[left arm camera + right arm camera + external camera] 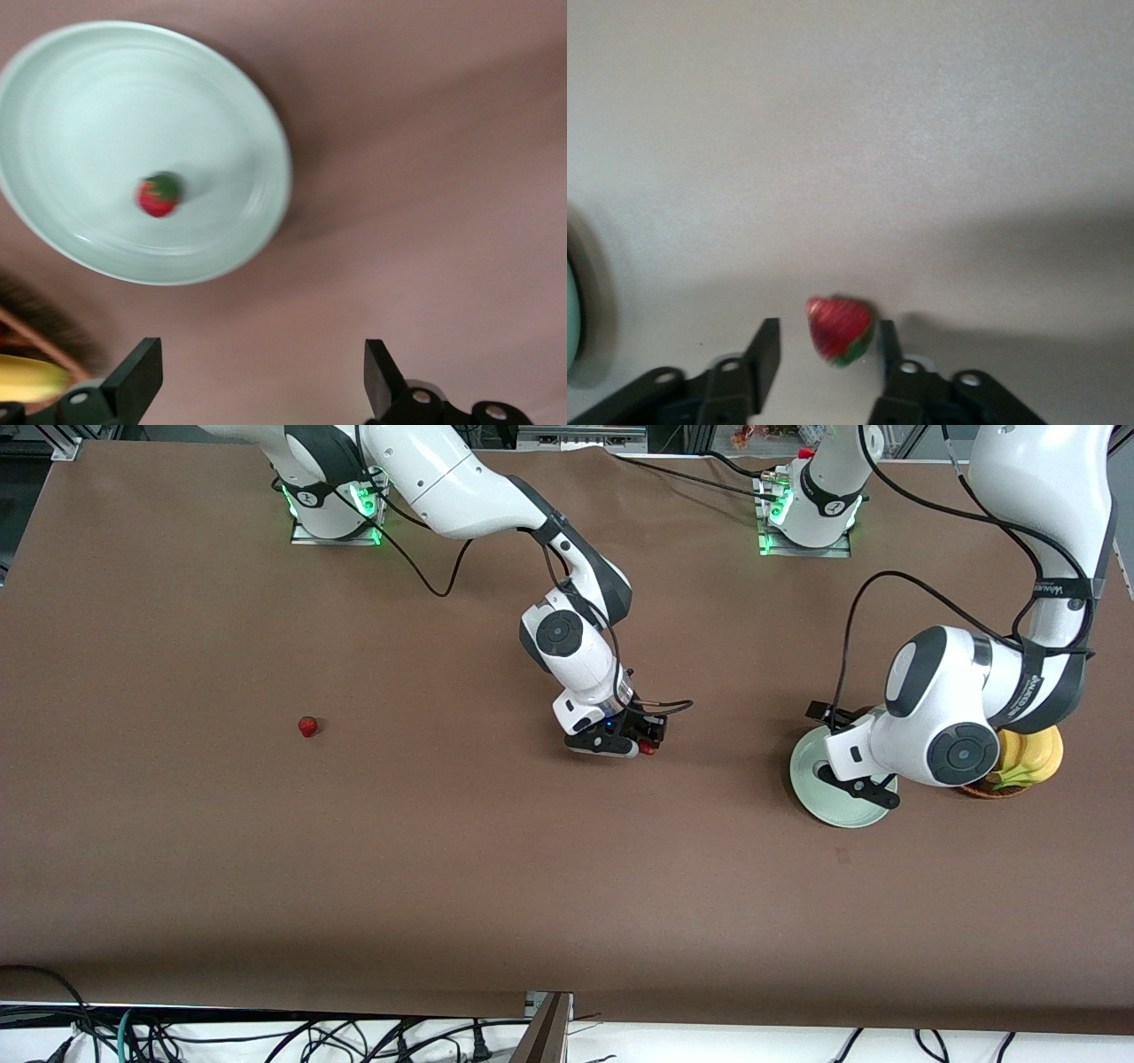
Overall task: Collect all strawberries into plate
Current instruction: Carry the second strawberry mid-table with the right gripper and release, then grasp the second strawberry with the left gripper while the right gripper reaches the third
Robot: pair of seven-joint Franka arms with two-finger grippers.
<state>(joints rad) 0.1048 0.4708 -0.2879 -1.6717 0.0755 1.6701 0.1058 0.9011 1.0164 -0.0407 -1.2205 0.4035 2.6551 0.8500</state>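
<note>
The pale green plate (842, 811) lies toward the left arm's end of the table, and one strawberry (158, 196) rests in it. My left gripper (257, 382) hangs high above the plate's edge (866, 786), open and empty. Near the table's middle my right gripper (827, 352) is down at the table, open, with a second strawberry (841, 330) between its fingers. This strawberry (648, 749) leans against one finger, with a gap to the other. A third strawberry (307, 727) lies alone on the table toward the right arm's end.
A brown wicker basket (988, 790) with bananas (1032, 760) stands right beside the plate, partly under the left arm. The brown table cover runs to the front edge, where cables hang.
</note>
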